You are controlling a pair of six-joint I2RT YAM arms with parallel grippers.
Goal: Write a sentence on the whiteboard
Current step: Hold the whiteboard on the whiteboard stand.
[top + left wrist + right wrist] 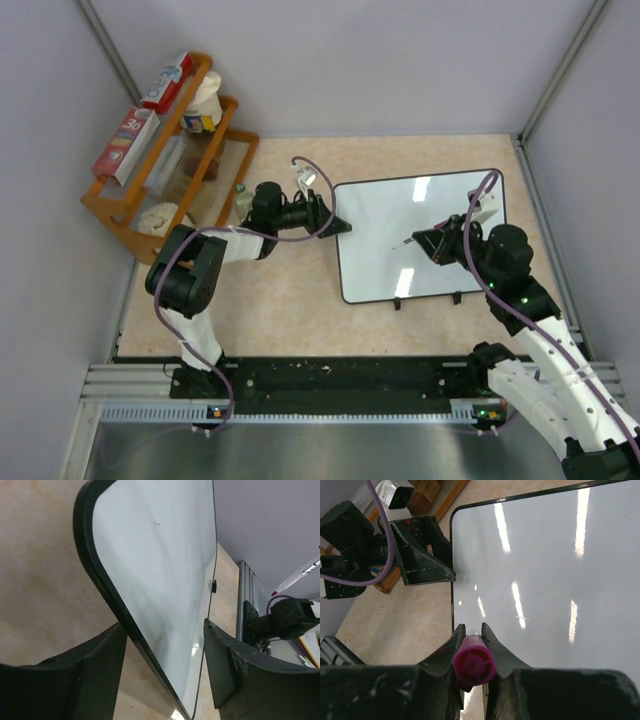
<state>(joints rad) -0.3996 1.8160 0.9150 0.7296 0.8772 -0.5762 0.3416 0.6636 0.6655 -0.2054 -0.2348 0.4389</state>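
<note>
The right end effector [472, 630] is clamped tight on a marker [474, 661]. Its magenta butt end faces the wrist and the barrel points down and away over the whiteboard [545, 580]. The board stands tilted directly beneath and ahead of that end effector. I see no writing on it, only ceiling-light glare and one tiny dark tick [520, 616] just beyond the marker. The tip is hidden from here, so I can't tell whether it touches the gloss.

Across the board, the left end effector [163, 625] has its fingers apart, with the board's black frame edge running between them. It looks set to steady the board by pinching it.

My guess is the sentence is barely begun, if at all. The next move needs the tip set lightly on the surface and drawn in small, even strokes, with room left for a second line.

The board sits on a pale, speckled counter [280, 300]. Beyond the left end effector a wooden rack [113, 222] holds boxes, and plain grey walls close everything in.
</note>
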